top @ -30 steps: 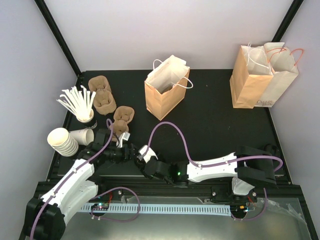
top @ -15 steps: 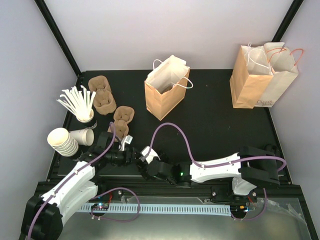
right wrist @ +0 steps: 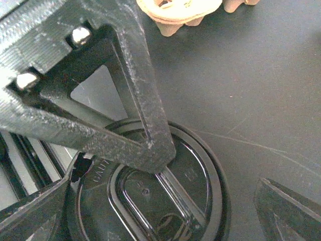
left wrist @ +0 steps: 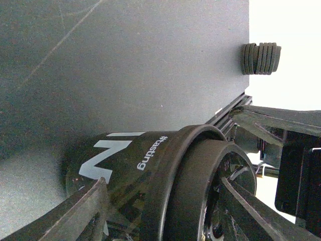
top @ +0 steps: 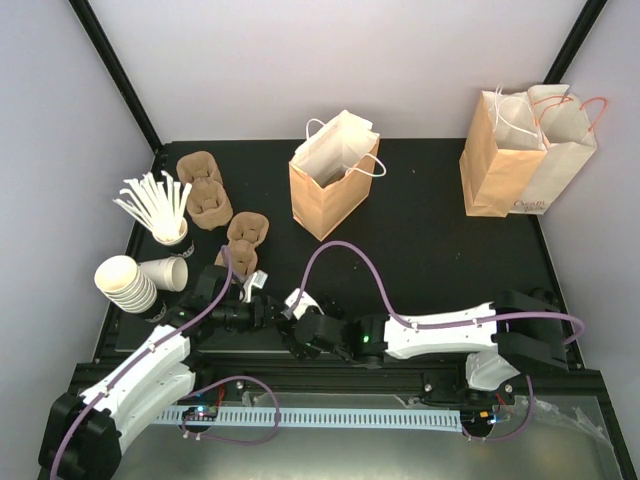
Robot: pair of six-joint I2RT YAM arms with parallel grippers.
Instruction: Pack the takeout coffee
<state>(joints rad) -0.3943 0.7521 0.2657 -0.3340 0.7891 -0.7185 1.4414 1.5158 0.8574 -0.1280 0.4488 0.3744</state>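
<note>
Black table (top: 430,250): lidded takeout coffee (left wrist: 150,165) sits near the front-left edge, not yet in a carrier (top: 246,238) or the open bag (top: 335,185). Right claw (right wrist: 160,208) is spread wide above the lid, holding nothing. Left claw (left wrist: 165,201) straddles the cup; can't tell if it's gripping. Judging by that, the packing itself is all still to do.

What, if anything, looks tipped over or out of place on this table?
One lidless white paper cup lies on its side, beside the stack of cups at the left. Nothing appears spilled.
</note>
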